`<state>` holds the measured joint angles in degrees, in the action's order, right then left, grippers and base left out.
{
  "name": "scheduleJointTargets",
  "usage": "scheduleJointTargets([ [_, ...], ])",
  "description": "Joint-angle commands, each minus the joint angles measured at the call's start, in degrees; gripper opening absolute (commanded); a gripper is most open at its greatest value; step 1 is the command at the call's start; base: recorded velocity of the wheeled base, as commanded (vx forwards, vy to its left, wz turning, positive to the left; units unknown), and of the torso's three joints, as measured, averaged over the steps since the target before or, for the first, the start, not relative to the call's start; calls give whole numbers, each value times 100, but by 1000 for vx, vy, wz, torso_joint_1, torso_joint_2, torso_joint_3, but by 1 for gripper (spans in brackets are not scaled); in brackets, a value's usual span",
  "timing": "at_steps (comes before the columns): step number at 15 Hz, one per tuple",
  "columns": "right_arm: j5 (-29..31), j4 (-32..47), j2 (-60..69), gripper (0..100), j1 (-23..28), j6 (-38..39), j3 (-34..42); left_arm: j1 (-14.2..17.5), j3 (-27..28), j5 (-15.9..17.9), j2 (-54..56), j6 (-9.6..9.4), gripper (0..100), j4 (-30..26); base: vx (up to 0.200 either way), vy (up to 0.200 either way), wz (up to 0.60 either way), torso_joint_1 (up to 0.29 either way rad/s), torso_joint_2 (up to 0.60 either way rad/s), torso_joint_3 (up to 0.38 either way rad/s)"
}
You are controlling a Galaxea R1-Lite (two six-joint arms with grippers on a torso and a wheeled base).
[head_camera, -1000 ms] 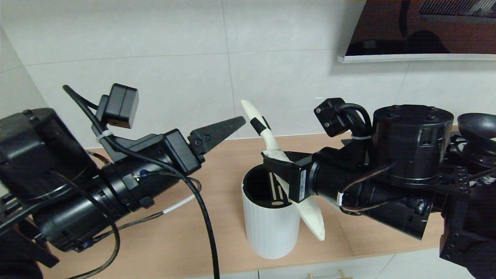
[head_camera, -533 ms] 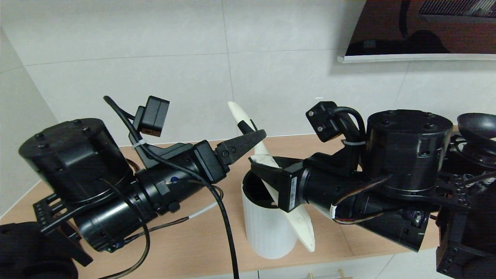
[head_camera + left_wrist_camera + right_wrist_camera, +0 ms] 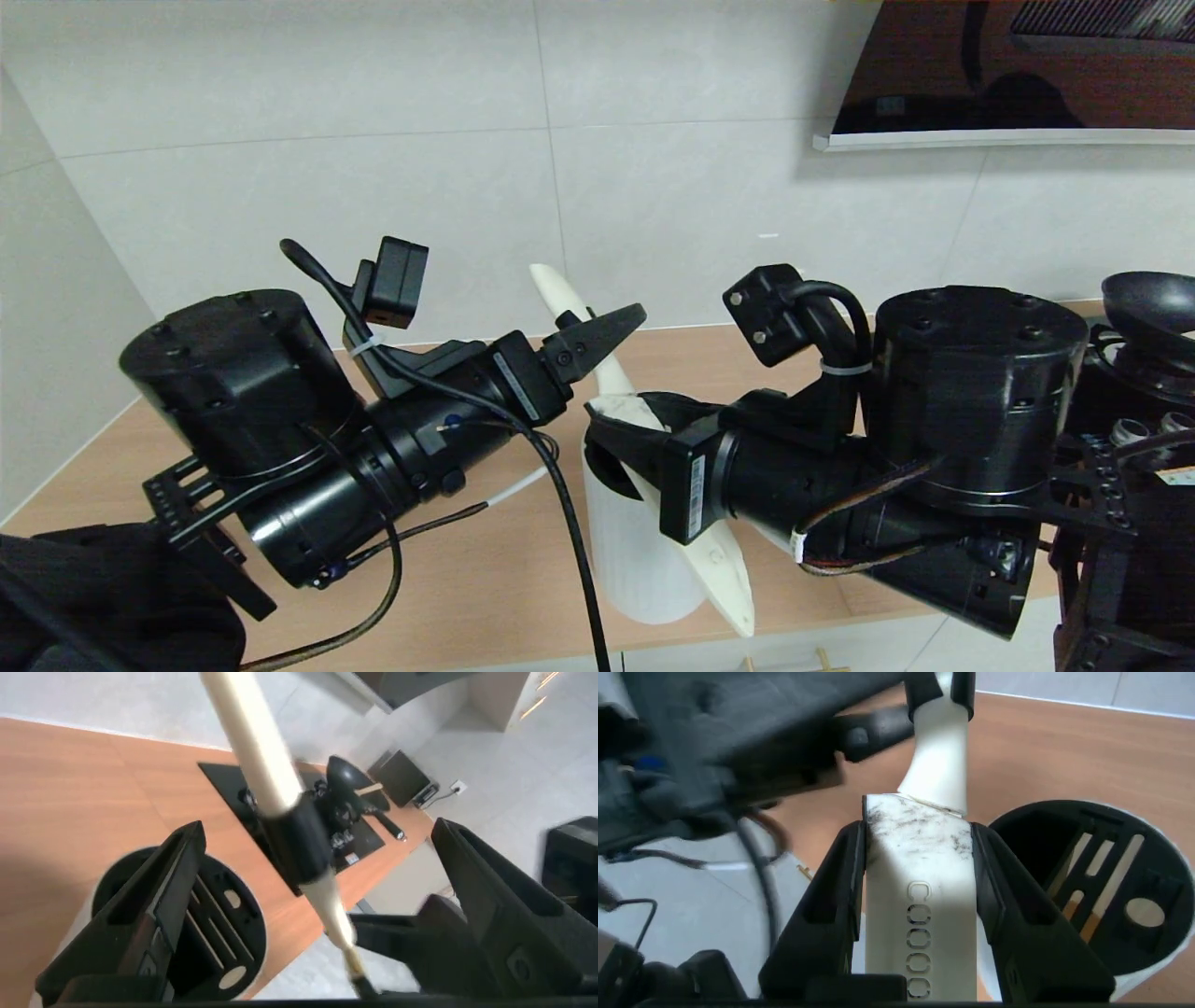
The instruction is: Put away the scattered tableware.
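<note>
A white spatula (image 3: 717, 581) with a black band on its handle (image 3: 297, 840) hangs tilted over a white ribbed utensil holder (image 3: 627, 560). My right gripper (image 3: 627, 431) is shut on the spatula's neck (image 3: 920, 873), just above the holder's rim. My left gripper (image 3: 597, 338) stands open with its fingers (image 3: 154, 910) on either side of the handle's upper part, without touching it. The holder (image 3: 1097, 891) has a black slotted insert (image 3: 201, 929) with no utensils in it. The left gripper (image 3: 775, 728) also shows beyond the spatula in the right wrist view.
The holder stands near the front edge of a wooden counter (image 3: 467, 579) against a tiled wall. A black stove with a dark pan (image 3: 1146, 301) is at the far right, under a dark hood (image 3: 1008, 75). Bare counter lies left of the holder.
My left arm has swung right, and its open fingers now straddle the spatula's handle. The right gripper has carried the spatula a little left.
</note>
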<state>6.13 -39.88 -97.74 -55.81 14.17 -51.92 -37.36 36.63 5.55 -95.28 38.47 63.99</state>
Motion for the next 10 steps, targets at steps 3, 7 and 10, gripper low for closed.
scheduleJointTargets([
  [3,-7,-3,10,0,-9,-2,86,1,-7,-19,-43,-103,100,0,0,0,0,0,0,0],
  [7,-7,-3,19,0,-9,-10,94,1,-16,-62,-52,-138,100,-9,0,0,0,0,0,0],
  [10,-7,-3,27,0,-9,-10,94,1,-16,-62,-69,-130,0,-9,0,0,0,0,0,0],
])
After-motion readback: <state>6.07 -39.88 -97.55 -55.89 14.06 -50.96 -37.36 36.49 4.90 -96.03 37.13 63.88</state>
